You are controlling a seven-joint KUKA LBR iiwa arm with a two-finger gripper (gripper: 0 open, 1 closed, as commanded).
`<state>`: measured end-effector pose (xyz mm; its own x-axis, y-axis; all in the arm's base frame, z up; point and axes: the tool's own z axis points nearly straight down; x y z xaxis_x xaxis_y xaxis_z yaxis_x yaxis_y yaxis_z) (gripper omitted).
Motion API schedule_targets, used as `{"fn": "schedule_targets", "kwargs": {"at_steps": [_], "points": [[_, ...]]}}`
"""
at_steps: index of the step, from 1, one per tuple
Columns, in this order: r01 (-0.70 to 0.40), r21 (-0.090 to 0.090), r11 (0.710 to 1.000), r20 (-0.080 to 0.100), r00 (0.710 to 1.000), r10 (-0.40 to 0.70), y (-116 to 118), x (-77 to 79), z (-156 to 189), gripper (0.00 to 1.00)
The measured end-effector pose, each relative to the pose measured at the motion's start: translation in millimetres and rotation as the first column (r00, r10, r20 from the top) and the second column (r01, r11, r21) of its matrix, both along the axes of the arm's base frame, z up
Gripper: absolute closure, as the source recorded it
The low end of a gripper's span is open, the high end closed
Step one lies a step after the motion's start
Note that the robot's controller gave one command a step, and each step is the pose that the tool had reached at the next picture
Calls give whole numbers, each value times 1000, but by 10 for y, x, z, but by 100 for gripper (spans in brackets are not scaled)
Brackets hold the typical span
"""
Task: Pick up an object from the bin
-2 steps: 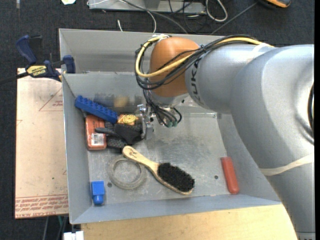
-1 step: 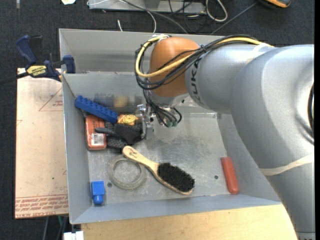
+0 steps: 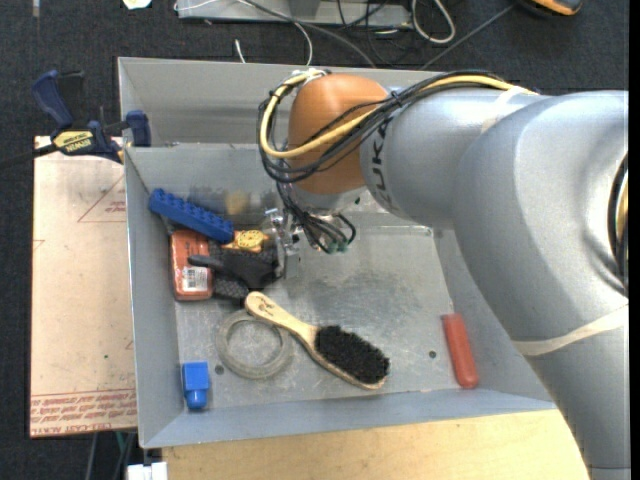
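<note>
My gripper (image 3: 284, 236) hangs in the left half of the bin (image 3: 390, 288), just beside a black lump (image 3: 236, 264) and a yellow piece (image 3: 248, 239) — how open, I cannot tell — and the blue brick (image 3: 190, 215) crowding them could snag me or spoil the grip.

Grey metal bin (image 3: 380, 288), blue brick bar (image 3: 190, 215) and orange packet (image 3: 188, 266) at left, wooden brush (image 3: 325, 341) touching clear tape ring (image 3: 252, 346), blue block (image 3: 195, 385), red stick (image 3: 460, 350) at right
</note>
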<state>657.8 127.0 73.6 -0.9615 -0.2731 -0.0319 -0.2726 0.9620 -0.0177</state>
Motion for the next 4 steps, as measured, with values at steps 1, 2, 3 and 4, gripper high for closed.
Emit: {"fn": "schedule_targets", "kwargs": {"at_steps": [1, 2, 3, 4], "points": [[-136, -14, 991, 7, 991, 136, 268, -69, 6, 100], [-191, -11, 981, 11, 981, 191, 512, -193, 1, 100], [-166, -10, 986, 8, 986, 166, 491, -156, 349, 100], [-186, -9, 983, 11, 982, 186, 628, -192, 591, 100]]}}
